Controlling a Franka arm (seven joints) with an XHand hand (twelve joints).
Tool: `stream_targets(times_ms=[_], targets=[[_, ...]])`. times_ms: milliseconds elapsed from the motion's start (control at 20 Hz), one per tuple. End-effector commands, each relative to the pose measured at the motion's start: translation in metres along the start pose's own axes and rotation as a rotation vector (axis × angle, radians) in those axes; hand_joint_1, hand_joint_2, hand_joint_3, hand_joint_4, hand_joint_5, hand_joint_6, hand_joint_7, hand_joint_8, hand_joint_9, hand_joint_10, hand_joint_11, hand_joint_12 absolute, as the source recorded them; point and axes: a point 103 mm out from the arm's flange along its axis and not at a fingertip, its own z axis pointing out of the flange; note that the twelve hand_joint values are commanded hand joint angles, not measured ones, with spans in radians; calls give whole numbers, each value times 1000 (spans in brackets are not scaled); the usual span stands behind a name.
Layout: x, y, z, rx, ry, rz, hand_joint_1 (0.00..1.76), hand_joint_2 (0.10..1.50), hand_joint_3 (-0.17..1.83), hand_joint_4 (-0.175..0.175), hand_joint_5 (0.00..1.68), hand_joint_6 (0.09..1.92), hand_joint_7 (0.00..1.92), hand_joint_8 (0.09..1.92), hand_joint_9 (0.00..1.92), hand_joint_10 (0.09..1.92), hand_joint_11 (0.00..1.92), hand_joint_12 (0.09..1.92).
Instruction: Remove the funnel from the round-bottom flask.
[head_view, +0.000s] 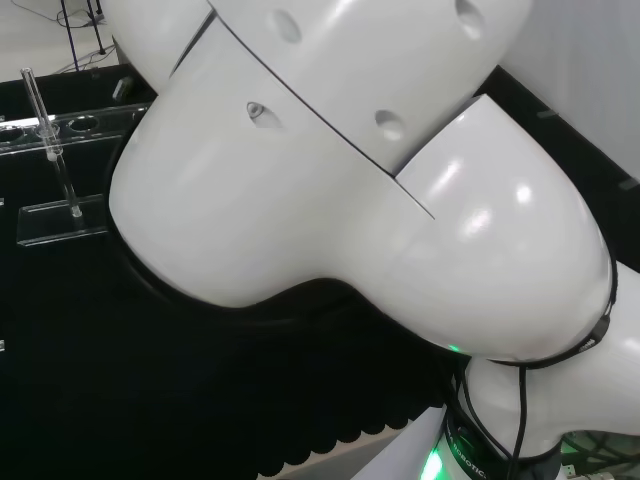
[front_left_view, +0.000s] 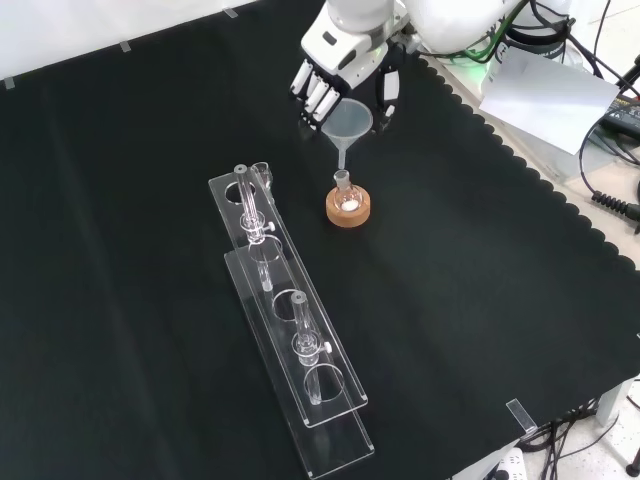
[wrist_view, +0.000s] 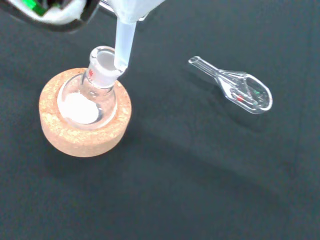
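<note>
Hand (front_left_view: 338, 70) curled round rim of funnel (front_left_view: 347, 122), fingers one side, thumb other. Funnel upright near cloth's (front_left_view: 120, 200) far edge in front view; stem tip at or just above mouth of round-bottom flask (wrist_view: 92, 95). Flask sits in cork ring (wrist_view: 60, 132), white powder inside. Small glass scoop (wrist_view: 240, 90) lies apart on cloth. Clear racks (front_left_view: 290, 330) nearer cloth's middle.

We see a round-bottom flask (wrist_view: 89, 100) sitting upright in a cork ring stand (wrist_view: 82, 131) on the black cloth (wrist_view: 200, 190), with white powder (wrist_view: 80, 107) at its bottom. The funnel stem (wrist_view: 123, 45) hangs over the flask's mouth, its tip level with the rim; we cannot tell whether they touch. Well apart from the flask lies a small clear glass scoop (wrist_view: 235, 90) on its side.
</note>
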Motion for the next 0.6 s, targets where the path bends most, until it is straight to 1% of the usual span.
stream_targets(times_ms=[50,100,350,500,600], targets=[[-8,-18,-31,21,-26,20,852,634,619,-16,545,422,638,610,1016,390,623,1247],[-8,-21,-37,14,-28,26,851,634,619,-15,545,431,637,611,1016,390,623,1247],[-16,-31,-61,-27,5,49,849,634,620,-13,553,475,636,613,1015,391,620,1249],[-24,-31,-76,-52,34,56,848,634,621,-11,551,511,636,614,1015,392,619,1251],[-30,-28,-86,-65,40,60,848,634,622,-11,543,542,636,615,1014,393,620,1250]])
